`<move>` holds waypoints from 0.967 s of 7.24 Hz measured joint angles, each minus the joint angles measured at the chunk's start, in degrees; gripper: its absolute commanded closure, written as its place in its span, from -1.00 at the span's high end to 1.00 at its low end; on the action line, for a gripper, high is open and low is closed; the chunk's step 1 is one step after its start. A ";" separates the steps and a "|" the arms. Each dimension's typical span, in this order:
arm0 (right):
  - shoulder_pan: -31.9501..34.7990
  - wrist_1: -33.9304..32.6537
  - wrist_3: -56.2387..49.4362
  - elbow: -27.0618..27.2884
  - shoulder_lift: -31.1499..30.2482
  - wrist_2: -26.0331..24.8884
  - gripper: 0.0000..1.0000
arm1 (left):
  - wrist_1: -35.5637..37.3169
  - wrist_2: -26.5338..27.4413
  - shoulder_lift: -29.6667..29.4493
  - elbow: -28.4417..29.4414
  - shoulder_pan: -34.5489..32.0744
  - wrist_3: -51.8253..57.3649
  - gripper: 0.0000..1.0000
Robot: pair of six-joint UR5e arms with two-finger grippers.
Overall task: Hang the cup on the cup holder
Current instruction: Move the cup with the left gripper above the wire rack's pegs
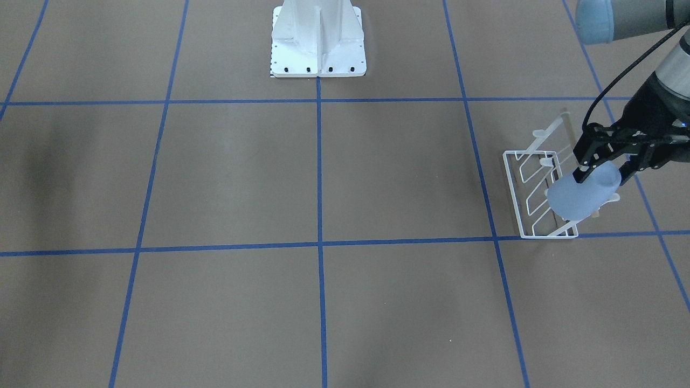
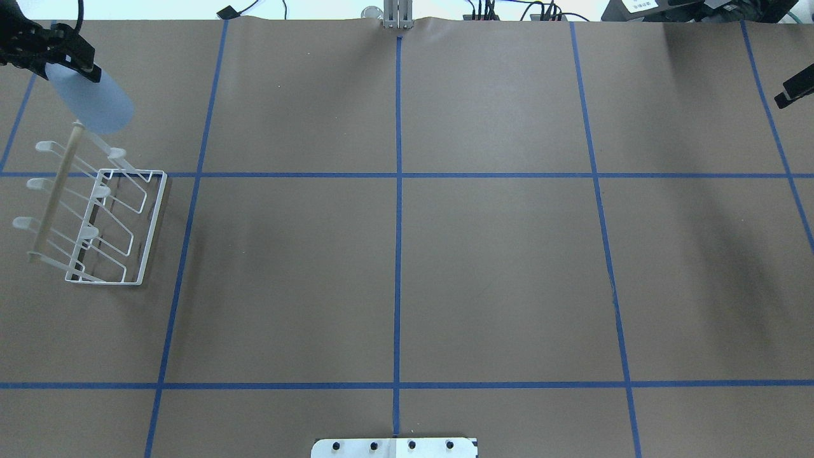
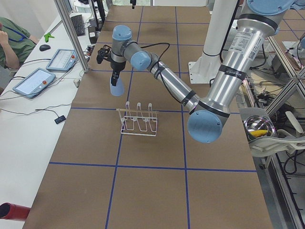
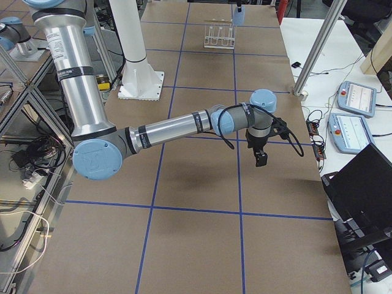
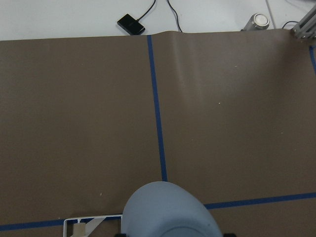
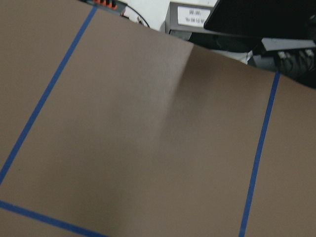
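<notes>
My left gripper (image 1: 601,172) is shut on the cup (image 1: 585,196), a pale blue-grey tumbler, and holds it tilted in the air just above the end of the cup holder (image 1: 512,188). In the overhead view the cup (image 2: 89,102) hangs past the white wire rack's (image 2: 154,222) far end, near the wooden rod's (image 2: 57,191) tip. The left wrist view shows the cup (image 5: 168,212) from behind and a corner of the rack (image 5: 89,219). My right gripper (image 2: 792,94) hovers far away over bare table; I cannot tell whether it is open.
The white robot pedestal (image 1: 318,43) stands at the table's middle edge. Blue tape lines (image 2: 397,222) grid the brown table. Tablets and cables lie on the side bench (image 3: 35,81) beyond the rack.
</notes>
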 measured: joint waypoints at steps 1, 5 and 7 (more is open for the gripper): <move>0.02 -0.83 -0.07 0.15 -0.59 0.45 1.00 | 0.64 -0.07 -0.09 0.83 0.49 0.38 -1.00; 0.04 -0.81 -0.10 0.60 -2.28 2.20 1.00 | 0.82 -0.11 -0.33 3.26 2.53 0.62 -1.00; 0.04 -0.93 -0.10 0.51 -2.33 2.31 1.00 | 0.82 -0.09 -0.07 3.52 3.33 0.64 -1.00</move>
